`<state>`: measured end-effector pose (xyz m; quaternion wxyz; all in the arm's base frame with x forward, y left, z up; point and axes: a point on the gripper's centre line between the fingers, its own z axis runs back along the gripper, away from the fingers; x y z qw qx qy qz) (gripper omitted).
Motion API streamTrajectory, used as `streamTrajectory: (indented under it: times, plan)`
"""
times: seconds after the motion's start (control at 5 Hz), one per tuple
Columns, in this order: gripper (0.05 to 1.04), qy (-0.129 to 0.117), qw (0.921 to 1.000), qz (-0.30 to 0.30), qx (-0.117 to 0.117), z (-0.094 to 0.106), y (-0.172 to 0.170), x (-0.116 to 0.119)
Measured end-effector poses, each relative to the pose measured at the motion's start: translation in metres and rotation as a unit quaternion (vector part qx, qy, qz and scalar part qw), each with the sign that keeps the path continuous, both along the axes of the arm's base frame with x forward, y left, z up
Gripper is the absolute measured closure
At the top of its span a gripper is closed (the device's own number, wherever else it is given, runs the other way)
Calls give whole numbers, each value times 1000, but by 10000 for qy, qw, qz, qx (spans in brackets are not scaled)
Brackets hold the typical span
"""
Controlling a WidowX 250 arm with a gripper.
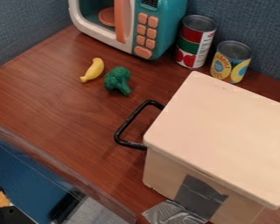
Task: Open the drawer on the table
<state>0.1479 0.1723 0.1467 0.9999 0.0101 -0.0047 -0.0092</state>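
Drawer unit (pixel 218 131) — pale, boxy — black handle (pixel 131 120), grey tape (pixel 199 197).

Close, high view slanting down onto tabletop (pixel 66 113)

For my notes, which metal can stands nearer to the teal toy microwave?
The taller can with red and green label; the shorter can with yellow and blue label stands farther from the microwave.

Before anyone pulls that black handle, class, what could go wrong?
The black handle faces the side where the broccoli lies, so pulling it out might bump the broccoli. The box might drag along instead of opening, if the silver tape at its base gives way.
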Motion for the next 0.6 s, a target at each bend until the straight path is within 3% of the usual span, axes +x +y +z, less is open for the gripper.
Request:
streamTrajectory:
  times: [0.2,0.6]
  plan:
    - [84,96,9999,21,-99,-7,-3,0]
    - [84,-254,9995,-70,-194,-39,-47,37]
